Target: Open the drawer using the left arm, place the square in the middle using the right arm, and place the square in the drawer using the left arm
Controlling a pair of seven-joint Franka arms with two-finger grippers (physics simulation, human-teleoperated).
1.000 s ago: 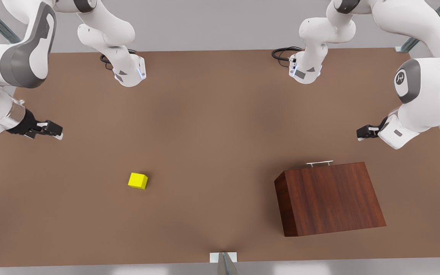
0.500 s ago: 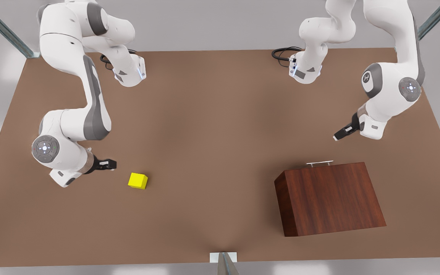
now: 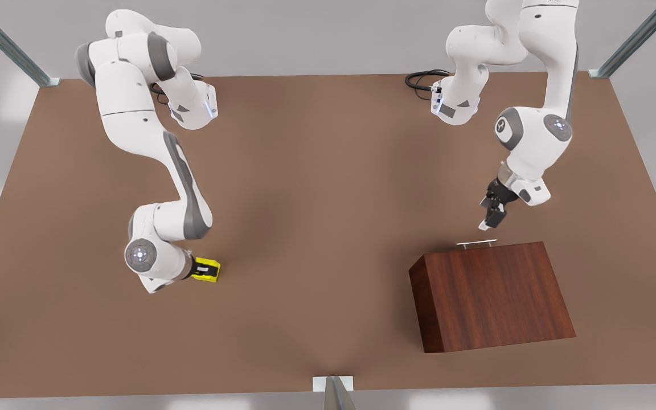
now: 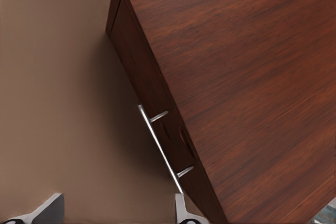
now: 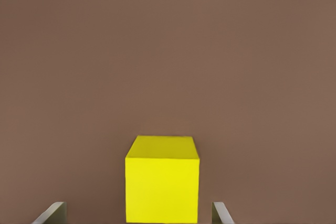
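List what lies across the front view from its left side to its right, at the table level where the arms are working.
Right arm's end effector open around the yellow square → bare middle of the brown table → wooden box with its drawer shut, left arm's end effector open just behind the silver handle.

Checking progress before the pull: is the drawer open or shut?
Shut: the drawer front sits flush with the box, handle untouched.
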